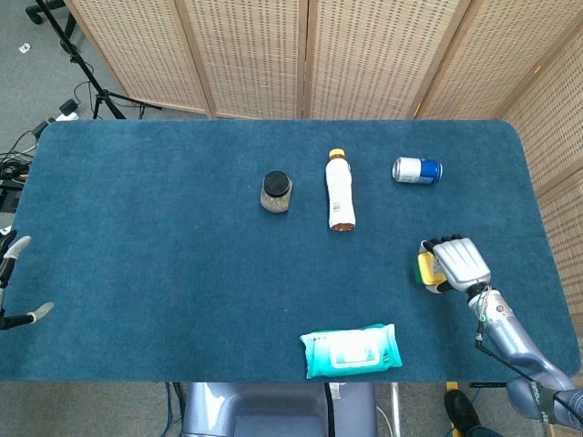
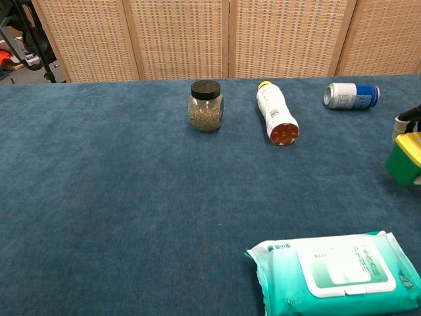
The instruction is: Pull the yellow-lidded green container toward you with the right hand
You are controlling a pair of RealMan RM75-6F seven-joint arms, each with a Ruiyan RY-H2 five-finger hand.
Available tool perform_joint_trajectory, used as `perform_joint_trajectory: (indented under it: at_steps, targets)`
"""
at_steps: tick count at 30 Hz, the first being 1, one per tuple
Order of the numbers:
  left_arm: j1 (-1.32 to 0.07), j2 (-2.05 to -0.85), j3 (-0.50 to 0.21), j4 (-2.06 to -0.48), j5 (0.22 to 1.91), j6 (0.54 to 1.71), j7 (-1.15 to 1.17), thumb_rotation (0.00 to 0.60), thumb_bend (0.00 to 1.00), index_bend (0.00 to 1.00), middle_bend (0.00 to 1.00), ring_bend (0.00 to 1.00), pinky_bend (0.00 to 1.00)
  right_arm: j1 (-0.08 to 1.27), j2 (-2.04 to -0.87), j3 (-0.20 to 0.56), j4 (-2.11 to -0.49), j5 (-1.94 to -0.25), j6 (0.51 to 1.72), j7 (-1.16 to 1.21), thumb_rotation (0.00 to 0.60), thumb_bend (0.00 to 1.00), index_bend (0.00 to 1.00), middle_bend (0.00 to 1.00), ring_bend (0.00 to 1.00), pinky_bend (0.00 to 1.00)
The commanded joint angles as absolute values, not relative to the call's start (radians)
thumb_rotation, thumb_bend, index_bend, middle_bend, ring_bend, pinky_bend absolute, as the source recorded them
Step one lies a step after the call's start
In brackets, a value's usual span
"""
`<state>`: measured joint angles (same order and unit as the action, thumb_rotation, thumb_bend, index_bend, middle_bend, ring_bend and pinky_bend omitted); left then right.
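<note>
The yellow-lidded green container (image 1: pixel 424 270) sits on the blue table at the right side, mostly covered by my right hand (image 1: pixel 460 262). The hand lies over its top and far side with fingers wrapped around it. In the chest view the container (image 2: pixel 404 163) shows at the right edge, tilted, with one fingertip (image 2: pixel 409 116) just behind its lid. My left hand (image 1: pixel 15 282) hangs off the table's left edge, fingers apart and holding nothing.
A dark-lidded jar (image 1: pixel 276 192) stands mid-table. A white bottle (image 1: pixel 341 189) and a blue-and-silver can (image 1: pixel 417 170) lie on their sides beyond the container. A teal wipes pack (image 1: pixel 352 350) lies at the near edge. Wicker screens stand behind the table.
</note>
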<state>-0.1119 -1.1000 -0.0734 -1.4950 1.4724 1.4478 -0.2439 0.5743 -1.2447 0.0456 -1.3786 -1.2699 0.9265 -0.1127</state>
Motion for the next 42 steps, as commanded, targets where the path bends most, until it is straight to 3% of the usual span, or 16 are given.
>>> perform_joint_trajectory:
  at_steps: [1,6,11,16,20,26,34,42]
  targets:
    - [-0.112,-1.100,-0.073,-1.497,1.470,1.448,-0.242,0.600,0.00,0.00,0.00,0.00,0.00,0.586,-1.212,0.046,-1.430,-1.206,0.837,-0.128,0.600,0.00,0.05,0.00,0.00,0.23]
    - [-0.112,-1.100,-0.074,-1.500,1.468,1.448,-0.234,0.600,0.00,0.00,0.00,0.00,0.00,0.582,-1.183,0.062,-1.469,-1.174,0.847,-0.135,0.600,0.00,0.00,0.00,0.00,0.10]
    - [-0.110,-1.097,-0.074,-1.503,1.466,1.452,-0.239,0.600,0.00,0.00,0.00,0.00,0.00,0.551,-1.133,0.078,-1.539,-1.197,0.906,-0.086,0.600,0.00,0.00,0.00,0.00,0.08]
    - [-0.106,-1.093,-0.071,-1.502,1.474,1.459,-0.248,0.600,0.00,0.00,0.00,0.00,0.00,0.487,-1.054,0.038,-1.577,-1.366,1.020,0.002,0.600,0.00,0.00,0.00,0.00,0.08]
    - [-0.102,-1.092,-0.068,-1.503,1.481,1.469,-0.252,0.600,0.00,0.00,0.00,0.00,0.00,0.502,-1.028,-0.004,-1.518,-1.460,0.977,0.051,0.600,0.00,0.02,0.00,0.00,0.08]
    - [-0.097,-1.091,-0.067,-1.505,1.483,1.479,-0.254,0.600,0.00,0.00,0.00,0.00,0.00,0.539,-1.062,-0.031,-1.411,-1.544,0.927,0.165,0.600,0.00,0.08,0.03,0.00,0.08]
    - [-0.106,-1.106,-0.068,-1.504,1.472,1.463,-0.211,0.600,0.00,0.00,0.00,0.00,0.00,0.565,-1.173,-0.032,-1.271,-1.612,0.954,0.244,0.600,0.00,0.18,0.10,0.01,0.11]
    - [-0.111,-1.112,-0.073,-1.503,1.457,1.450,-0.199,0.600,0.00,0.00,0.00,0.00,0.00,0.580,-1.242,-0.031,-1.188,-1.631,0.973,0.281,0.600,0.00,0.23,0.18,0.10,0.19]
